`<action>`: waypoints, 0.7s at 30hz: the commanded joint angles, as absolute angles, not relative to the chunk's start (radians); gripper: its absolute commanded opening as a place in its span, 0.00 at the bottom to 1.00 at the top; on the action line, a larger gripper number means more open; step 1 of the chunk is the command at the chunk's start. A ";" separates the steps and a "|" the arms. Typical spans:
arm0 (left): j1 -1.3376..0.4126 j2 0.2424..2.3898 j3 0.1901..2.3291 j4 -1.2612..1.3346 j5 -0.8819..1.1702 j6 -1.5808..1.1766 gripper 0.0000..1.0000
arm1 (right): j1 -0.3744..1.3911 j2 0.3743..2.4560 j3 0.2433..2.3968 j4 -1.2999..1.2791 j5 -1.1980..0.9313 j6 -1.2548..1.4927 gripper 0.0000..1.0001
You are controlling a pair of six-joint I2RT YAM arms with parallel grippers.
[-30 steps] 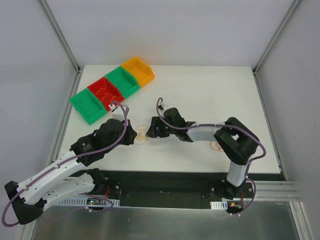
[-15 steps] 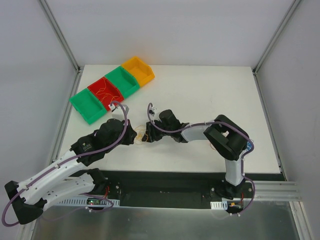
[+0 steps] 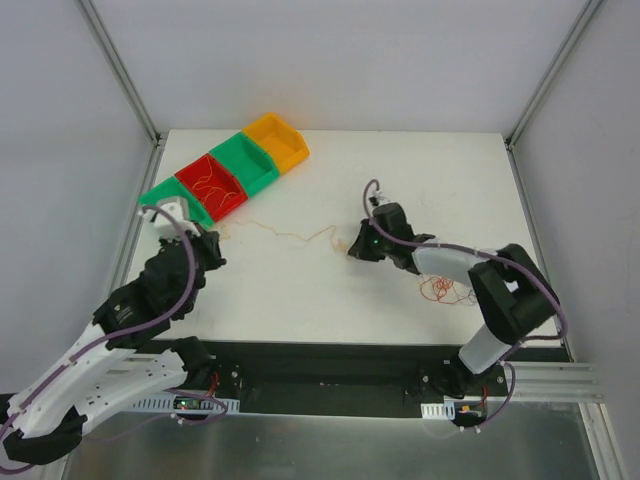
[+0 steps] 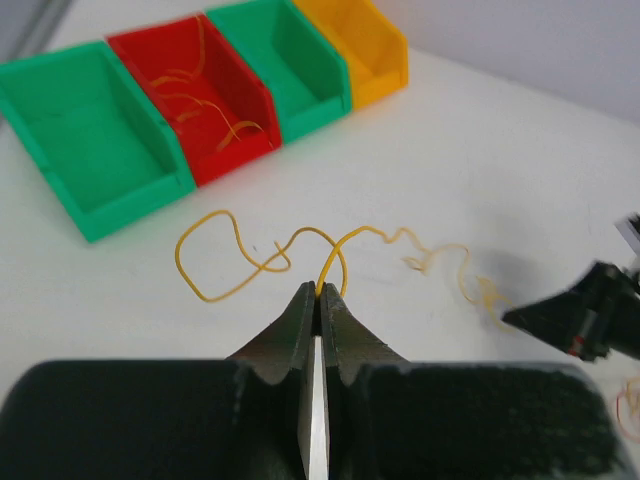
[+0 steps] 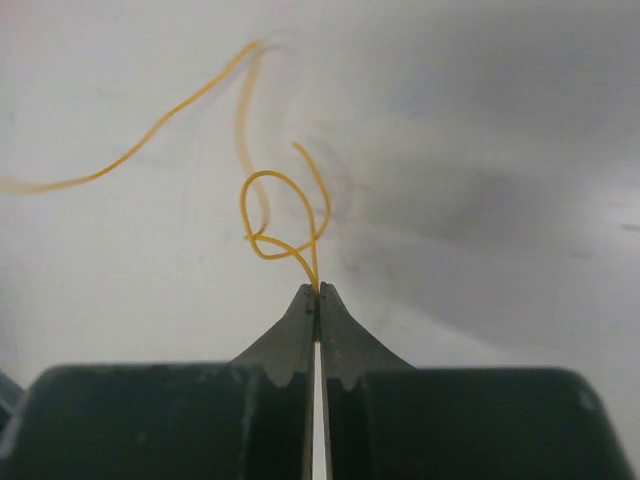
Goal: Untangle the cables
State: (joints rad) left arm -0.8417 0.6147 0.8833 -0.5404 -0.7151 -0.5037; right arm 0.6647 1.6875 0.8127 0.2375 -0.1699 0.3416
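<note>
Left gripper: jaws closed, pinching a hair-thin yellow wire at a loop. Right gripper: jaws closed on a small knot-like loop, apparently the same strand's far end. The strand lies kinked across the white table between them. A tangled orange-red wire clump sits beside the right arm.

Judgement: the wire is near weightless, limp and springy, and likely slips between flat pads. Take it near a free end and pull gently, or the loops tighten.

Light: bright, even, coming from above.
Shadows: soft, grey, on the flat white table top.
Focus: far end of the thin yellow wire is blurred.
</note>
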 commanded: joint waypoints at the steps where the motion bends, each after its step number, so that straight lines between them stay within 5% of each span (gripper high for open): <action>1: -0.830 0.525 0.933 -0.555 -1.043 -0.442 0.00 | 0.554 1.513 0.836 -0.035 -0.014 0.380 0.00; 13: -0.830 0.509 1.035 -0.669 -1.167 -0.399 0.00 | 0.428 1.368 0.641 0.086 0.192 0.490 0.01; 18: -0.827 0.645 0.997 -0.654 -0.889 -0.459 0.00 | 0.443 1.425 0.698 0.241 -0.284 0.221 0.00; 21: -0.819 0.849 0.959 -0.551 -0.601 -0.454 0.00 | 0.518 1.465 0.703 0.314 -0.371 0.198 0.01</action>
